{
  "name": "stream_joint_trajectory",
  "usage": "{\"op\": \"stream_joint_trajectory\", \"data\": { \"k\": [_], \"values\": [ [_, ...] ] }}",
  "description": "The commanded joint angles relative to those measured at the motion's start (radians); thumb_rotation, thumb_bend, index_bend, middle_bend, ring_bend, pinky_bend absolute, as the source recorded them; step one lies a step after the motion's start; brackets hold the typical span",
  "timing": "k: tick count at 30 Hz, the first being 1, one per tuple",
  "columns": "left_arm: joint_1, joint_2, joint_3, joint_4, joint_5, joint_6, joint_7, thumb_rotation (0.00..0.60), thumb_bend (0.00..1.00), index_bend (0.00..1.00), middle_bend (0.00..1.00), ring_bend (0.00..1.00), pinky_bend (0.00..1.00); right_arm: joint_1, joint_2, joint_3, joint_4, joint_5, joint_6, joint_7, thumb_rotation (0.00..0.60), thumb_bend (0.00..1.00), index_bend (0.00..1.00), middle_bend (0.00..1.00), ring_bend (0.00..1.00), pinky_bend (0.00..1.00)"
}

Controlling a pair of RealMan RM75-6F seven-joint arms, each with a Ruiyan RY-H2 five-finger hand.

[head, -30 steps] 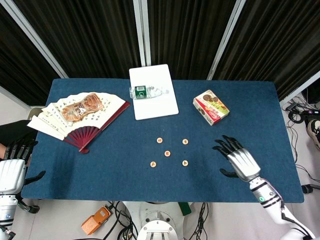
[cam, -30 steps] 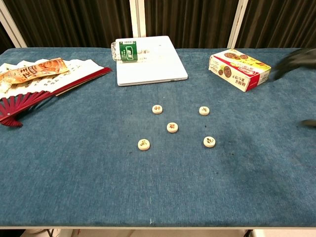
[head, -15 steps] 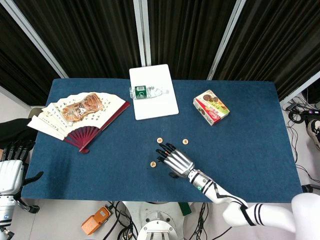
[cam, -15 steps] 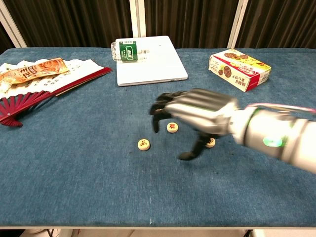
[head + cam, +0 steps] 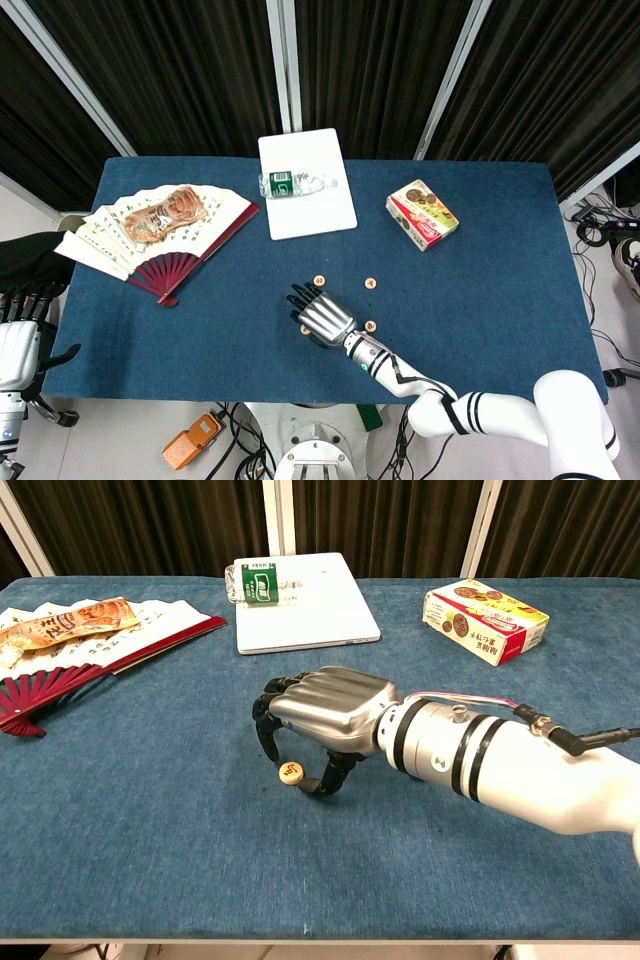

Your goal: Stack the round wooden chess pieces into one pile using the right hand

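Observation:
My right hand [image 5: 318,315] [image 5: 325,712] hovers low over the left part of the group of round wooden chess pieces. Its fingers curl down on one side of the front-left piece [image 5: 291,772] and the thumb stands on the other side. That piece lies flat on the blue table [image 5: 480,300], with no plain contact. In the head view three more pieces lie free: back left [image 5: 319,281], back right [image 5: 370,283] and front right [image 5: 370,326]. The middle piece is hidden under the hand. My left hand [image 5: 20,338] hangs empty off the table's left edge, fingers apart.
A paper fan [image 5: 150,230] [image 5: 80,640] lies spread at the left. A white laptop [image 5: 310,195] with a water bottle [image 5: 290,184] on it sits at the back centre. A snack box [image 5: 422,214] [image 5: 485,620] lies at the back right.
My right hand has swept in from the table's right side, across the pieces, to the front-left piece and has dropped lower over it. The left hand has barely moved.

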Motion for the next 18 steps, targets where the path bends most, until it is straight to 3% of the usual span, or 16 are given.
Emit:
{"op": "stream_joint_trajectory", "data": {
  "k": [1,12,18],
  "values": [
    [0.002,-0.001,-0.001,0.003,-0.002,0.001,-0.002,0.6,0.0,0.15,0.12,0.07,0.0,0.009,-0.005,-0.005,0.005,0.014,-0.002,-0.005,0.6,0.5,0.49,0.19,0.11,0.16],
    [0.003,-0.008,-0.002,0.017,-0.003,-0.002,-0.013,0.6,0.0,0.15,0.12,0.07,0.0,0.027,-0.016,-0.021,0.019,0.044,0.028,-0.011,0.6,0.51,0.56,0.19,0.13,0.16],
    [0.002,-0.01,-0.003,0.023,-0.003,-0.004,-0.019,0.6,0.0,0.15,0.12,0.07,0.0,0.017,0.024,-0.008,-0.014,0.04,0.08,0.015,0.6,0.52,0.57,0.19,0.13,0.16]
  ]
}}
